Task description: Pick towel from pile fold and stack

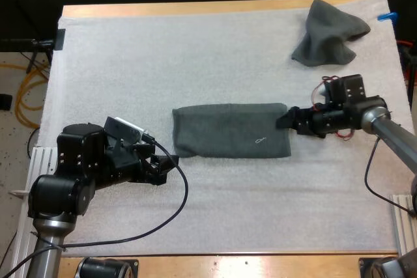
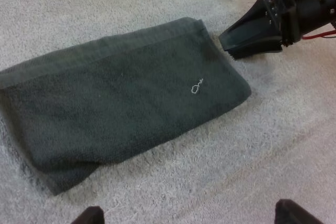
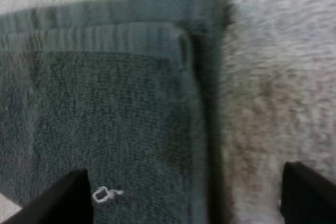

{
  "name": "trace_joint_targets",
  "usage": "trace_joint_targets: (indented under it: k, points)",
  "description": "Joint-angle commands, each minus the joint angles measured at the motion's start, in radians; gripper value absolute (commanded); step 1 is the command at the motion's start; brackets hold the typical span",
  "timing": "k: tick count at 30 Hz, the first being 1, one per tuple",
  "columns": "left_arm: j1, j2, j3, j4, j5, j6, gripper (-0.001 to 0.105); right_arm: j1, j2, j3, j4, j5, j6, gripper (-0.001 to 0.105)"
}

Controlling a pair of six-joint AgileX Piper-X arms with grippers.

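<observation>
1. High view: the folded towel [image 1: 231,131] lies flat in the middle of the mat [image 1: 195,56] on the table, its long axis running from left to right. The left fingers [image 1: 159,164] sit just off its left end, near the close corner. The right fingers [image 1: 285,122] are at its right end, by the far corner, touching or nearly so. A crumpled towel [image 1: 329,34] lies well apart at the far right corner of the mat.

2. Left wrist view: the left fingers [image 2: 89,216] stand apart and clear of the cloth, with the towel stretched out ahead of them. The other arm's fingers point at the far short edge, just beside its corner.

3. Right wrist view: the right fingers [image 3: 63,195] stand apart and hold nothing. One tip hangs over the cloth near a small white stitched loop, and the other is over bare mat, so the towel's short layered edge runs between them.

4. My judgement: the next fold would bring one short end over the other along the long axis. The right arm is better placed for it, as it already straddles that edge, with the cloth lying towards the left arm.
</observation>
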Motion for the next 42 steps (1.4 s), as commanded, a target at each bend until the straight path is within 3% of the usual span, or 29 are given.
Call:
trace_joint_targets:
  k: [1, 7, 15, 23, 25, 27, 31, 32, 33, 37, 42]
  points:
    - [-0.001, 0.000, -0.004, -0.002, 0.011, -0.005, 0.063, 0.017, 0.013, -0.010, 0.000, -0.014, 0.010, 0.073]
    - [-0.001, 0.000, -0.004, -0.002, 0.011, -0.005, 0.063, 0.051, 0.054, -0.016, -0.022, -0.026, 0.089, 0.073]
    - [-0.001, 0.000, -0.004, -0.002, 0.000, -0.005, 0.063, 0.057, 0.072, -0.019, -0.022, -0.122, 0.113, 0.072]
    - [-0.001, 0.000, -0.004, -0.002, 0.000, -0.005, 0.063, 0.081, 0.072, -0.018, -0.022, -0.122, 0.115, 0.072]
    - [-0.001, 0.000, -0.004, -0.002, 0.000, -0.005, 0.063, 0.086, 0.072, -0.018, -0.022, -0.115, 0.115, 0.068]
    - [-0.001, 0.000, -0.004, -0.002, 0.000, -0.005, 0.063, 0.086, 0.072, -0.018, -0.022, -0.099, 0.115, 0.055]
    - [-0.001, 0.000, -0.004, -0.002, 0.000, -0.005, 0.063, 0.086, 0.072, -0.018, -0.022, -0.095, 0.111, 0.019]
    - [-0.001, 0.000, -0.004, -0.002, 0.000, -0.005, 0.063, 0.086, 0.072, -0.019, -0.022, -0.095, 0.104, 0.005]
    - [-0.001, 0.000, -0.004, -0.002, 0.000, -0.005, 0.063, 0.086, 0.072, -0.021, -0.022, -0.095, 0.101, 0.000]
    - [-0.001, 0.000, -0.004, -0.002, 0.000, -0.005, 0.063, 0.086, 0.058, -0.027, -0.021, -0.087, 0.079, 0.000]
    - [-0.001, 0.000, -0.004, -0.002, 0.000, -0.005, 0.063, 0.086, -0.016, -0.027, 0.045, 0.092, 0.025, 0.000]
